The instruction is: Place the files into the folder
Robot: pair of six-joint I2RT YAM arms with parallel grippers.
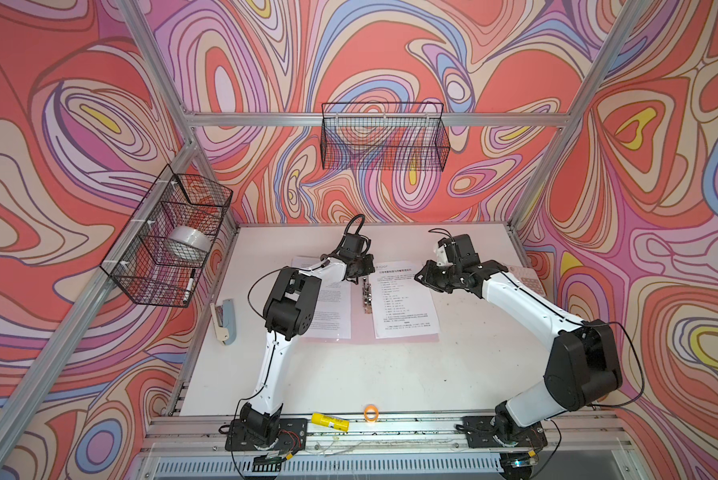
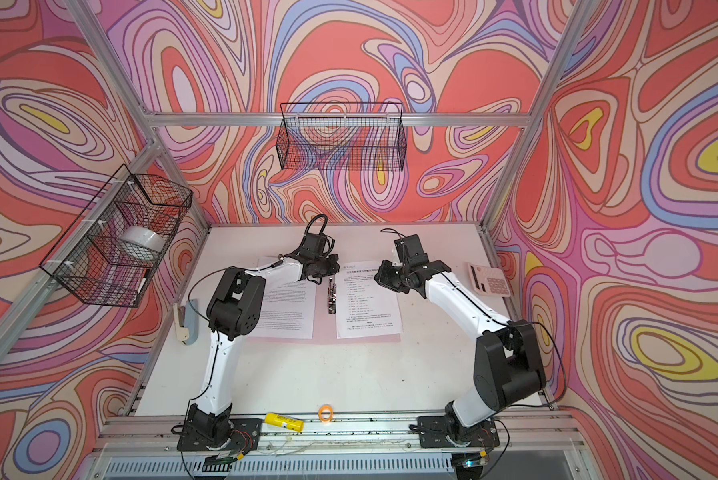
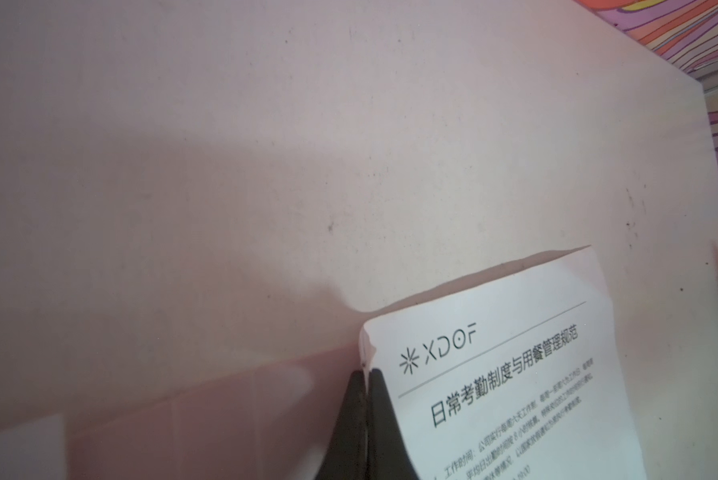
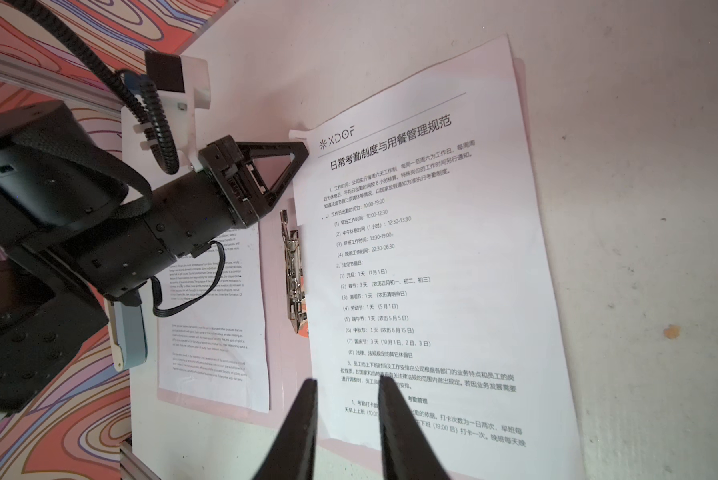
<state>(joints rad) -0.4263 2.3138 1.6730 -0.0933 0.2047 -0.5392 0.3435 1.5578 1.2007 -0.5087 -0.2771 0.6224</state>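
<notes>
Closest to the lens, on the front rail at the bottom centre of both top views, lie a yellow tube and an orange ring, between the two arm bases. Beyond them, mid-frame on the white table, the pink folder lies open and flat, with its metal clip running down the spine. Each half carries a printed page: the headed sheet lies on the right half and the other sheet on the left half, partly hidden under the left arm. The left gripper reaches to the top of the spine. In the left wrist view its fingers are pressed together on the curled upper-left corner of the headed sheet, which stands up off the folder there. The right gripper hangs over the upper right corner of the same sheet. In the right wrist view its jaws are a little apart with nothing between them. A stapler lies at the table's left edge and a calculator at its right edge.
</notes>
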